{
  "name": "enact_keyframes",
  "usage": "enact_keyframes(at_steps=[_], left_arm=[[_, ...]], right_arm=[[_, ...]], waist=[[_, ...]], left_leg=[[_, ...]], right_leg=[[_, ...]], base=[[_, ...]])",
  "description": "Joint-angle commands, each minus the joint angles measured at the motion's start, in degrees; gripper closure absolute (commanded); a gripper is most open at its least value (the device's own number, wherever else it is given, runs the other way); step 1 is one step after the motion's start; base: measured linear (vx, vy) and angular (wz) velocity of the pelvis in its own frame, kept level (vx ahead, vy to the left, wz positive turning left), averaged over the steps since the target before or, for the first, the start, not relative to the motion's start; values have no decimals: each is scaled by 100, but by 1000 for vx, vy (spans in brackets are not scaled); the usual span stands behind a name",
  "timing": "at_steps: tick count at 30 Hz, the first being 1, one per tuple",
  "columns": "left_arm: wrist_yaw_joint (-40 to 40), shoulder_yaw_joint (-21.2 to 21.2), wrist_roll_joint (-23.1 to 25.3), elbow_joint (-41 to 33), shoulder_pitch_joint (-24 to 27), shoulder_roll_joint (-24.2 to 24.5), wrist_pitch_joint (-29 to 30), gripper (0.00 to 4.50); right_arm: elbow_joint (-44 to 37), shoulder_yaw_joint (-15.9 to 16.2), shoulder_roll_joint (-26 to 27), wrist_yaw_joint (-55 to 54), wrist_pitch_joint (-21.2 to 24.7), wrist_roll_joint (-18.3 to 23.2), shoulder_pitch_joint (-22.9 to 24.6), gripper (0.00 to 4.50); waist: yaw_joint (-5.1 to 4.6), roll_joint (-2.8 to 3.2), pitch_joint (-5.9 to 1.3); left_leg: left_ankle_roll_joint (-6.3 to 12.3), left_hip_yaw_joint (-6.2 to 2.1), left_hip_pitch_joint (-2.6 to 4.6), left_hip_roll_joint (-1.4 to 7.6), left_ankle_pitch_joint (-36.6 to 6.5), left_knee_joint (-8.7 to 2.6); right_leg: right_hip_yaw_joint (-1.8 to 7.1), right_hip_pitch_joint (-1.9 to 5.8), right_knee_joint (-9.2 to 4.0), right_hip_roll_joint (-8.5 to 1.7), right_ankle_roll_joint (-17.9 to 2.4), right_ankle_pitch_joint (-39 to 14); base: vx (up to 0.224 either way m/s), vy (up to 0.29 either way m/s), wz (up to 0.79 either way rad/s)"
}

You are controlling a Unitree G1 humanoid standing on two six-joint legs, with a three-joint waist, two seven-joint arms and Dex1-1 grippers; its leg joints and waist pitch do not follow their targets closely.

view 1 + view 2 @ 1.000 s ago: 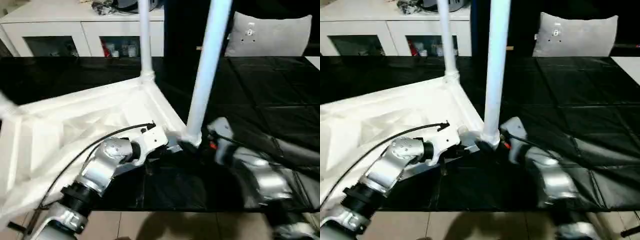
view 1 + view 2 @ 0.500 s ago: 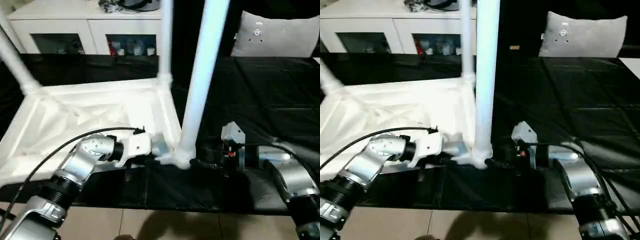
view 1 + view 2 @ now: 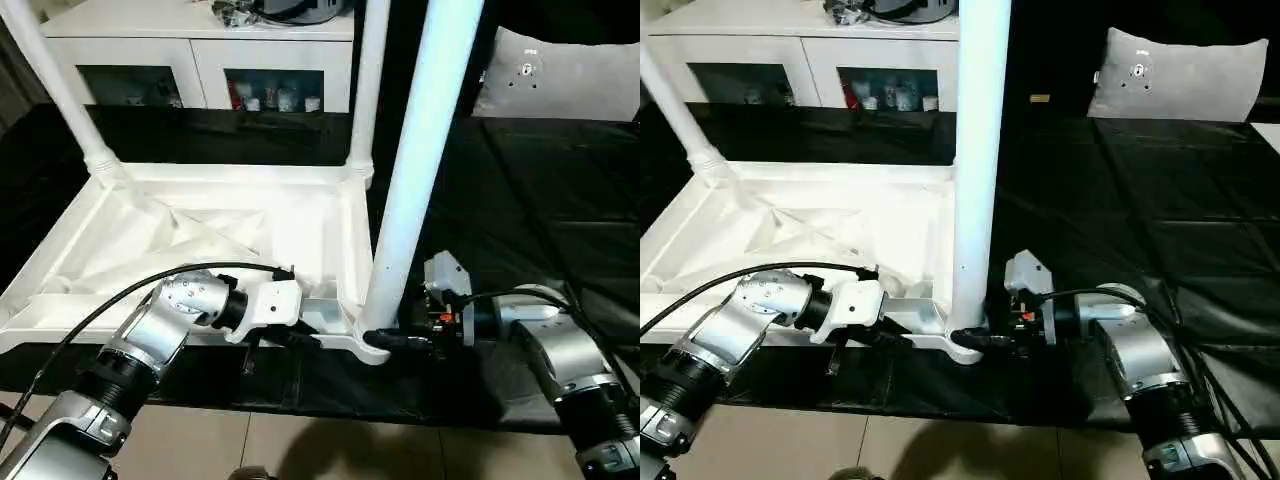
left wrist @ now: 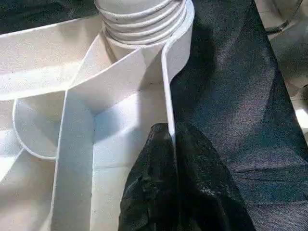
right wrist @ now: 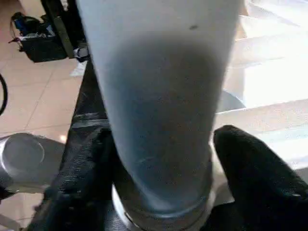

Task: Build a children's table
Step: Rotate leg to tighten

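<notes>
The children's table lies upside down on the black surface, its ribbed white top [image 3: 200, 230] facing up. Three white legs stand in corner sockets: far left [image 3: 55, 90], far right [image 3: 368, 90] and near right [image 3: 415, 170]. My left gripper [image 3: 300, 338] is shut on the top's near rim beside the near right socket; in the left wrist view its fingers [image 4: 197, 192] pinch the thin rim wall [image 4: 166, 96]. My right gripper [image 3: 975, 338] reaches in from the right at the base of the near right leg [image 5: 159, 96], one finger pressed against each side of it.
The black-covered work surface [image 3: 540, 200] stretches to the right and back. A white cabinet with glass doors [image 3: 200, 40] stands behind it, a grey cushion [image 3: 555, 75] at the back right. Tiled floor [image 3: 300, 450] lies below the near edge. A black cable [image 3: 120, 300] loops over my left forearm.
The camera has swung, so the whole picture shifted. My right gripper's fingers have closed in on the base of the near right leg. The left gripper keeps its hold on the rim.
</notes>
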Motion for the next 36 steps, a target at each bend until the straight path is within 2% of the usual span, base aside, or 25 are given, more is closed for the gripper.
enact_keyframes(at_steps=[1, 7, 20, 22, 23, 25, 27, 28, 29, 31, 33, 34, 35, 36], left_arm=[[-262, -203, 49, -114, -79, 4, -220, 450], [-260, -233, 82, -178, -47, 40, -104, 450], [-184, -186, 36, -219, -3, 9, 61, 450], [-8, -86, -7, -259, 36, -44, 274, 450], [399, 90, -57, -399, 77, -203, 786, 450], [611, 160, -74, -536, 110, -294, 1124, 450], [875, 244, -113, -711, 177, -440, 1422, 450], [1176, 321, -138, -883, 250, -623, 1709, 450], [1176, 321, -138, -883, 250, -623, 1709, 450], [1820, 433, -82, -1057, 301, -1058, 2135, 450], [2317, 464, 44, -1125, 277, -1412, 2422, 450], [2572, 458, 143, -1113, 234, -1582, 2524, 450], [2781, 442, 242, -1073, 183, -1711, 2561, 450], [2993, 432, 330, -1037, 129, -1836, 2608, 450]], right_arm=[[139, 11, -11, -29, -52, -34, -145, 151], [221, 88, 71, 2, -15, -61, -128, 186], [200, 127, 144, -125, -19, -70, -10, 194], [139, 102, 213, -257, 100, -44, 60, 194], [79, 49, 430, -784, 345, -101, 175, 194], [102, 29, 577, -1195, 432, -224, 210, 194], [170, -23, 789, -1651, 615, -293, 206, 194], [253, -91, 1010, -2048, 709, -322, 193, 194], [253, -91, 1010, -2048, 709, -322, 193, 194], [481, -272, 1465, -2800, 848, -304, 98, 194], [701, -455, 1841, -3436, 972, -276, -32, 194], [880, -562, 2020, -3840, 1018, -302, -149, 194], [1057, -652, 2150, -4168, 1040, -325, -263, 194], [1226, -719, 2250, -4449, 1040, -363, -369, 194]], waist=[[-16, -45, -358], [-17, -58, -357], [-33, -65, -356], [-39, -60, -344], [-44, -40, -342], [-86, -22, -312], [-136, -31, -296], [-183, -9, -289], [-229, -16, -278], [-295, -30, -279], [-344, -30, -272], [-367, -35, -277], [-393, -7, -279], [-409, -19, -275]], left_leg=[[396, 39, -31, 135, -812, -357], [393, 36, -36, 132, -778, -358], [380, 37, -37, 128, -795, -358], [354, 39, -33, 125, -877, -363], [335, 36, -31, 128, -910, -368], [215, 18, -12, 116, -1155, -405], [133, 6, -14, 100, -1297, -422], [85, -8, -19, 102, -1404, -437], [67, -18, -14, 89, -1498, -437], [56, -23, -29, 82, -1505, -439], [70, -19, -1, 59, -1539, -422], [86, -25, -13, 54, -1512, -424], [95, -17, -9, 53, -1467, -421], [105, -16, -9, 46, -1479, -418]], right_leg=[[298, 344, -403, -379, -1076, -1170], [295, 343, -400, -376, -1025, -1261], [294, 343, -398, -372, -1048, -1215], [296, 339, -419, -377, -1011, -1372], [298, 339, -413, -378, -1008, -1416], [286, 330, -473, -383, -894, -1892], [273, 326, -503, -374, -786, -2202], [272, 329, -517, -377, -721, -2353], [260, 315, -548, -375, -683, -2475], [259, 319, -545, -368, -648, -2507], [248, 287, -585, -364, -642, -2631], [248, 302, -585, -365, -616, -2633], [259, 280, -581, -354, -635, -2550], [254, 281, -593, -350, -628, -2559]], base=[[0, 0, 0], [0, 0, 0], [0, 0, 0], [0, 0, 0], [0, 0, 0], [0, 0, 0], [0, 0, 0], [0, 0, 0], [0, 0, 0], [0, 0, 0], [0, 0, 0], [0, 0, 0], [0, 0, 0], [0, 0, 0]])
